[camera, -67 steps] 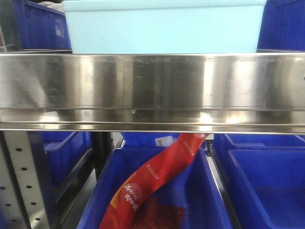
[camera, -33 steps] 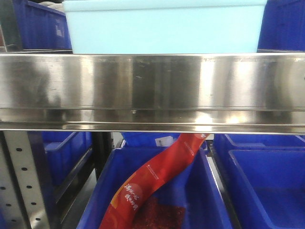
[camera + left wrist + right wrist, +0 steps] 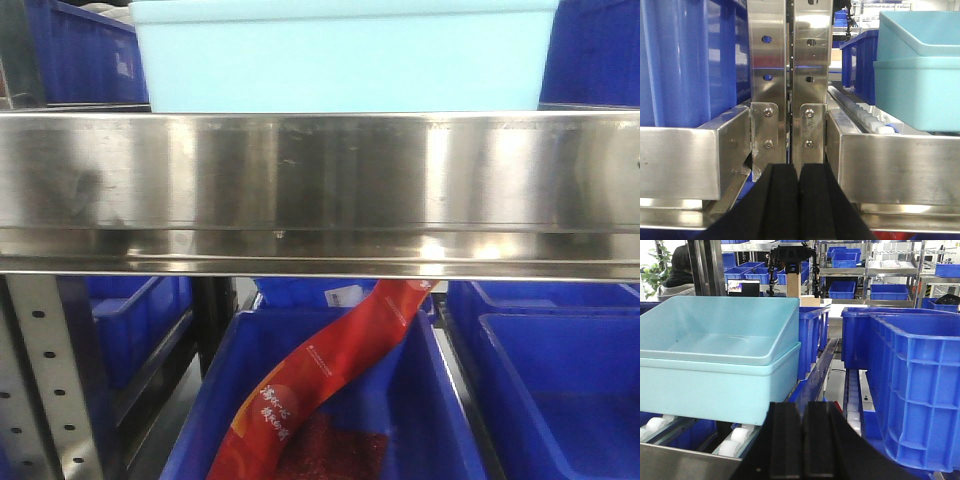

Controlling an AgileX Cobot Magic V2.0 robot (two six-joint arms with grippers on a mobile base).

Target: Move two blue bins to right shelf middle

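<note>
bright even light, glare on the steel rail [image 3: 320, 180].

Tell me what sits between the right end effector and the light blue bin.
In the right wrist view, only white rollers of the shelf track lie between the shut right end effector and the light blue bin resting on them.

We view the front-facing camera level with a steel shelf rail [image 3: 320, 190], very close, looking straight in. The left wrist camera looks forward over its closed jaws at two shelf uprights [image 3: 790, 75] directly ahead. The right wrist camera looks forward over its jaws along the rollers. All three share the light-blue bin [image 3: 340, 55].
</note>
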